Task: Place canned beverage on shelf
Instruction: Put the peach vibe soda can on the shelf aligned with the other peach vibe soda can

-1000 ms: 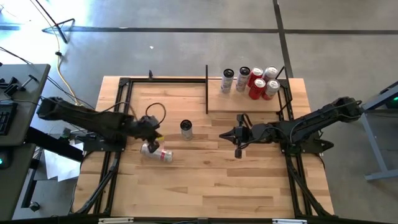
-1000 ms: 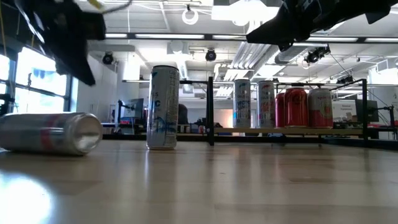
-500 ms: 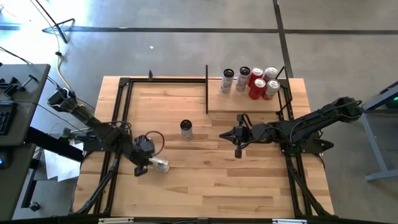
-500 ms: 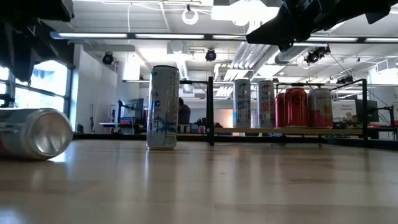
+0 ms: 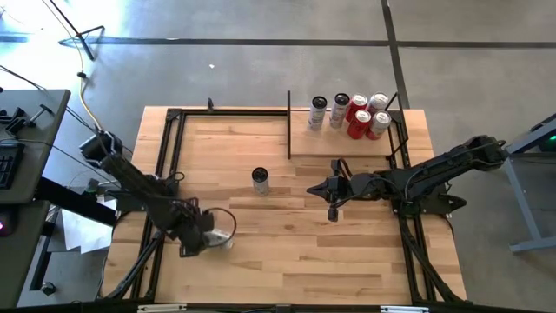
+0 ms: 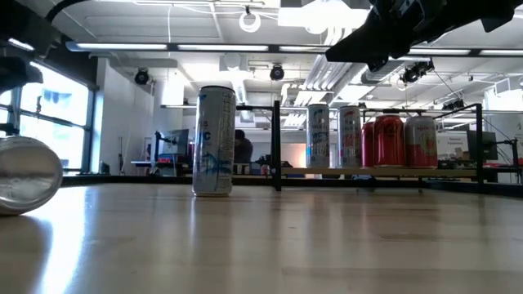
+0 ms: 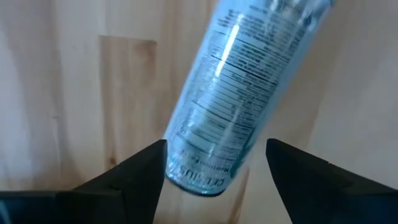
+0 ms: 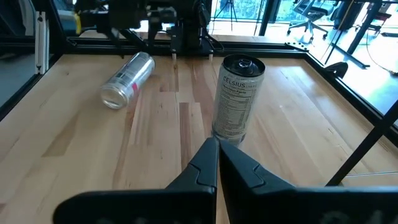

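Observation:
A silver canned beverage (image 5: 222,236) lies on its side on the planked table near the left; it also shows in the right wrist view (image 8: 127,79) and the low view (image 6: 24,175). My left gripper (image 7: 216,155) is open over it, a finger on each side of one end of the can. A second can (image 5: 260,180) stands upright mid-table. My right gripper (image 5: 331,189) hovers shut to that can's right, holding nothing. The shelf (image 5: 300,143) at the far right carries several upright cans (image 5: 352,114). My left gripper comes at the lying can from above, its fingers astride the can's end (image 7: 202,177). One finger (image 7: 152,165) stands right beside the can's wall; I cannot tell whether it touches. A gap shows at the other finger (image 7: 286,162). The can rests on the table.
A black metal frame (image 5: 169,156) runs along the table's left, far and right sides, and a black upright bar (image 5: 288,126) edges the shelf's left end. Bare wood lies between the standing can and the near edge.
My left gripper has swung toward the table's near edge and opened. The lying can has shifted toward the near edge and turned about, so one end now faces the low camera. My right arm has kept still.

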You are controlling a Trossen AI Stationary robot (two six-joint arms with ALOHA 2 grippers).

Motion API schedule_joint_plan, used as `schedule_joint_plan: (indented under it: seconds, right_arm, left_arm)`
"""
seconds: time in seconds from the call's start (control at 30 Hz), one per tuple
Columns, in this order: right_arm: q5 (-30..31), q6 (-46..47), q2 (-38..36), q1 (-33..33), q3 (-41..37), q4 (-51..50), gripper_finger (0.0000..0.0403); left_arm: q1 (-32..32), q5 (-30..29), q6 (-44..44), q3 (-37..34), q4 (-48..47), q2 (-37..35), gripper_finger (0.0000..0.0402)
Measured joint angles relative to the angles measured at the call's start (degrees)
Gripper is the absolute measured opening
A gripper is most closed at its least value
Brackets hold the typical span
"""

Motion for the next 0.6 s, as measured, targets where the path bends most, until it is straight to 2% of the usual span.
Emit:
schedule_joint_plan:
  seconds: [0.37,0.6]
  right_arm:
    - [0.0,0.0,0.0,0.0,0.0,0.0,0.0000]
    - [-0.5,0.2,0.0,0.0,0.0,0.0,0.0000]
  left_arm:
    - [-1.7,-0.2,3.5,0.3,3.7,8.7,0.0272]
    - [-1.6,0.0,2.5,0.3,6.5,10.2,0.0272]
